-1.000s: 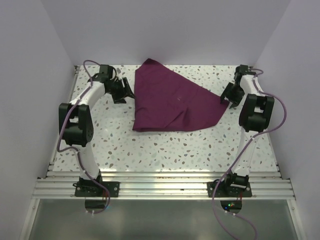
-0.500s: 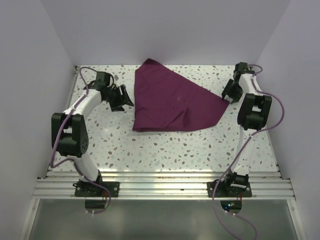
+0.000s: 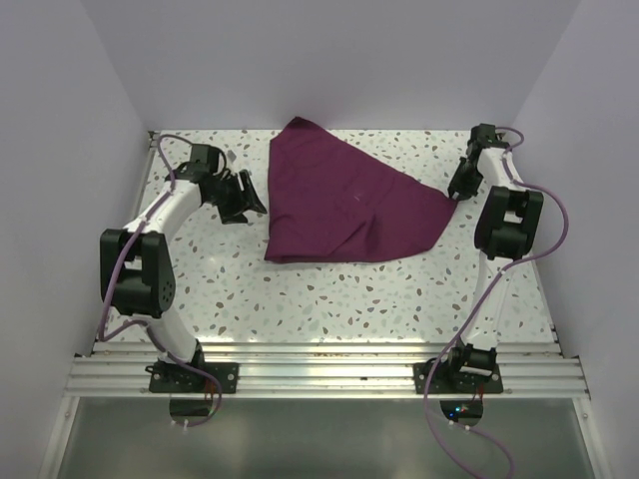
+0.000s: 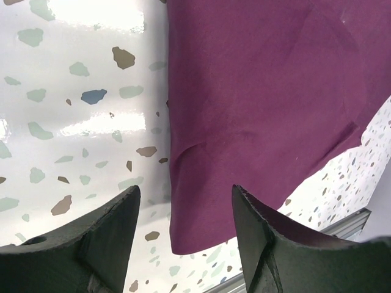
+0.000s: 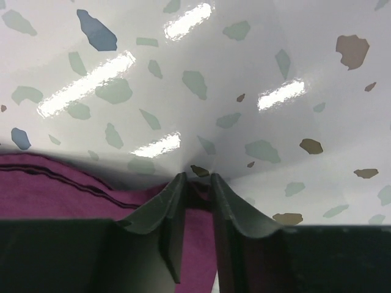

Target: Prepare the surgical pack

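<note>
High downward overview, two close wrist views (maroon cloth (image 3: 339, 205) common to all)

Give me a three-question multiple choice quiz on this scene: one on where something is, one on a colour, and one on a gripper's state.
1. Where is the right gripper?
A. At the right-hand corner of the cloth
B. Over the cloth's middle
C. At the cloth's far tip

2. What colour is the cloth?
A. Navy
B. Deep maroon
C. White

3. How does the left gripper stand?
A. Wide open, holding nothing
B. Clamped on the cloth
C. Shut, with nothing between the fingers

Answers:
1 A: the top view shows its fingertips at the cloth's right-hand corner.
2 B: the cloth is deep maroon in all three views.
3 A: the left wrist view shows a wide gap between the fingers, with the cloth lying flat beyond them.
</note>
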`<state>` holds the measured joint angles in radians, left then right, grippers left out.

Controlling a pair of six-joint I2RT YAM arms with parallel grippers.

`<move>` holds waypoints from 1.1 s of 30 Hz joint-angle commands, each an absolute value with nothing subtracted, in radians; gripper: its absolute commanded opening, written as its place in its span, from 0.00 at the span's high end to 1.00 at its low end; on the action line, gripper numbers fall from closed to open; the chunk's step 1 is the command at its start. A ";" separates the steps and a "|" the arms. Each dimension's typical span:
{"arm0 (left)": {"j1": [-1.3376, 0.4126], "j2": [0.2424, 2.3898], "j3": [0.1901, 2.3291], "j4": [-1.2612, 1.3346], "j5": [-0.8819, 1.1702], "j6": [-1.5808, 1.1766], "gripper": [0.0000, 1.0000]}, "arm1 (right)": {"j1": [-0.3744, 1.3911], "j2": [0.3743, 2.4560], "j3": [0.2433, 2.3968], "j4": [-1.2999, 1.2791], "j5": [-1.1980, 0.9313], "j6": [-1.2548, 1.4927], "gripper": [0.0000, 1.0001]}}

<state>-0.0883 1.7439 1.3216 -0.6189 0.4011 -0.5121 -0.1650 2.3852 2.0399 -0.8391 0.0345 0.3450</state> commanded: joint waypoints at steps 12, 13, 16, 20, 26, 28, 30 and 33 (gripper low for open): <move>-0.121 1.595 1.238 -0.632 0.469 -0.457 0.48 | -0.107 2.231 2.002 -0.911 -0.041 0.393 1.00; -0.129 1.592 1.214 -0.624 0.471 -0.457 0.49 | -0.086 2.202 2.016 -0.917 -0.044 0.391 1.00; -0.144 1.582 1.168 -0.592 0.482 -0.468 0.52 | -0.042 2.152 2.067 -0.956 -0.057 0.384 1.00; -0.152 1.586 1.138 -0.572 0.471 -0.477 0.53 | -0.008 2.076 2.088 -0.982 -0.106 0.409 1.00; -0.156 1.591 1.095 -0.542 0.453 -0.492 0.54 | 0.149 2.049 2.212 -1.034 -0.173 0.457 1.00; -0.158 1.591 1.083 -0.537 0.445 -0.492 0.54 | 0.207 2.060 2.305 -1.058 -0.186 0.475 1.00; -0.160 1.592 1.075 -0.532 0.433 -0.491 0.54 | 0.257 2.082 2.362 -1.075 -0.210 0.503 1.00; -0.161 1.592 1.045 -0.515 0.420 -0.492 0.54 | 0.323 2.080 2.398 -1.028 -0.232 0.538 1.00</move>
<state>-0.1535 1.6093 1.0702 -0.5747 0.4374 -0.4877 0.2684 2.0914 2.3417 -1.0294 -0.1638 0.4778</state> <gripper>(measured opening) 0.459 0.010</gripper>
